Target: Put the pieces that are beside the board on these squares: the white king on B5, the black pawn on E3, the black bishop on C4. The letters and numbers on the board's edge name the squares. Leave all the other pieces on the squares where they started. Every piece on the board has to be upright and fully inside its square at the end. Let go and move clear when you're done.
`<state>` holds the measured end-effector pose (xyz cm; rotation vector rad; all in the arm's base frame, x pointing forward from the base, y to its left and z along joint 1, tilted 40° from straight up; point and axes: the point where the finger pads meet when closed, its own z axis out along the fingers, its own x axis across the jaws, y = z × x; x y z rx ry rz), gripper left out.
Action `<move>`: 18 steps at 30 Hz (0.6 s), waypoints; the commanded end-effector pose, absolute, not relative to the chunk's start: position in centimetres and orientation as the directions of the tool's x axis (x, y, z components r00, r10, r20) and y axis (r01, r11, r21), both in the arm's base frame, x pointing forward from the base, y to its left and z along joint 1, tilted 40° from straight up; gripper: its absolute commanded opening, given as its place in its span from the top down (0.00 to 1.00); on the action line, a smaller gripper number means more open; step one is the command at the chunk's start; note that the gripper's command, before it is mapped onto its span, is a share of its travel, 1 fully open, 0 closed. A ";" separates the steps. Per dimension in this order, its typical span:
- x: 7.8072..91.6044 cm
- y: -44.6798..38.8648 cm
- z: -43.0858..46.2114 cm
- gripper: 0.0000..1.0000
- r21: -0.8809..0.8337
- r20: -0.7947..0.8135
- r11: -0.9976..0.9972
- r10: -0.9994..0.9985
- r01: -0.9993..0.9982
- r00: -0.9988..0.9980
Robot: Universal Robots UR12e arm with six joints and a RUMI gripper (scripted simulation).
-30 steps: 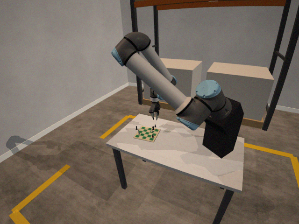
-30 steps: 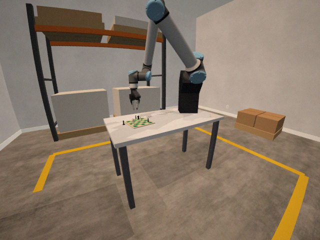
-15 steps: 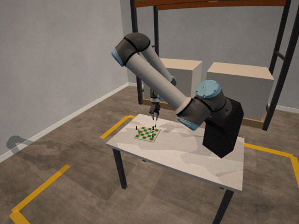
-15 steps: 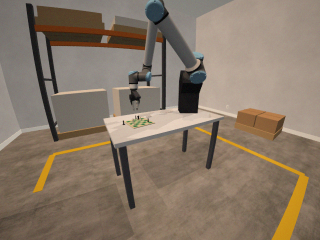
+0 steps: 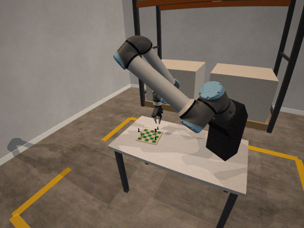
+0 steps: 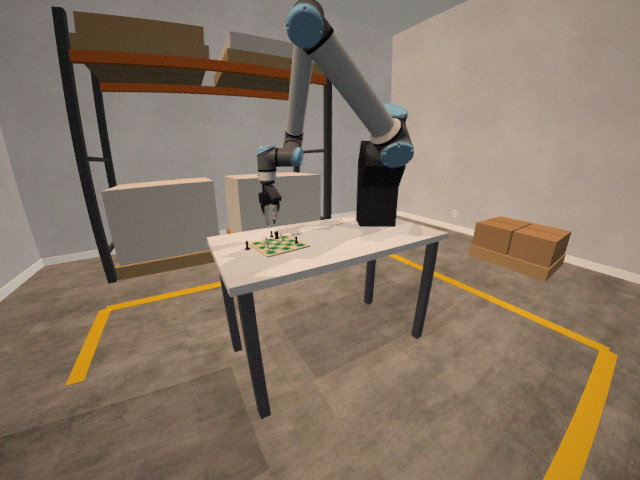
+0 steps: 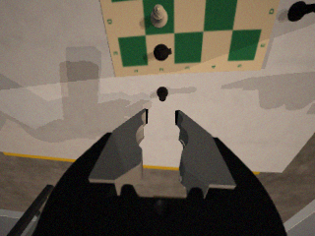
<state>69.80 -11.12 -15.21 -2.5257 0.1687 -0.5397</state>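
Note:
The green and cream chessboard (image 5: 149, 136) lies on the white table; it also shows in the exterior view (image 6: 279, 245). My gripper (image 7: 161, 110) hangs above the table just off the board's edge, fingers a little apart with nothing between them. A small black pawn (image 7: 161, 92) stands on the table beside the board, just ahead of my fingertips. On the board's nearest row stands a black piece (image 7: 160, 51), and behind it a white piece (image 7: 157, 16). Another black piece (image 7: 297, 10) (image 5: 138, 129) stands off the board at its far corner.
The arm's black base (image 5: 227, 129) sits on the table's right end. Large boxes (image 5: 242, 88) and a metal rack stand behind the table. The table's edge and a yellow floor line run close under my gripper.

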 end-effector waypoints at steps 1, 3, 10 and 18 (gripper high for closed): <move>70.0 -11.0 -15.5 0.80 -0.537 0.343 -0.843 -0.228 -0.008 0.911; 70.1 -10.8 -15.7 0.80 -0.537 0.343 -0.843 -0.228 -0.008 0.911; 70.6 -10.4 -16.5 0.80 -0.537 0.343 -0.843 -0.228 -0.008 0.911; 70.8 -10.1 -17.0 0.80 -0.537 0.343 -0.843 -0.228 -0.008 0.911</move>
